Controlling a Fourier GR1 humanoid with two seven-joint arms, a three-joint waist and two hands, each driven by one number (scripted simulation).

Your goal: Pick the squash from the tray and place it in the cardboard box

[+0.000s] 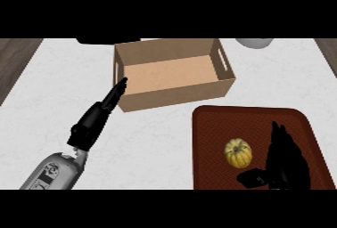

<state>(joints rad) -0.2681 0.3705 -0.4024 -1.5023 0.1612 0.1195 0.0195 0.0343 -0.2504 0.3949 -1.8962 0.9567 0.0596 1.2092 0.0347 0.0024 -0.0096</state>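
Two hands are showing over the white counter, and the dark red tray is serving as the landmark. One yellow squash is lying on the tray, toward its near middle. The right hand is hovering over the tray just right of the squash, fingers straight and pointing away, thumb reaching toward the squash, holding nothing. Beyond the tray's far left corner, a cardboard box is sitting open. The left hand is stretching well left of the tray, its straight fingers touching or nearly touching the box's left wall.
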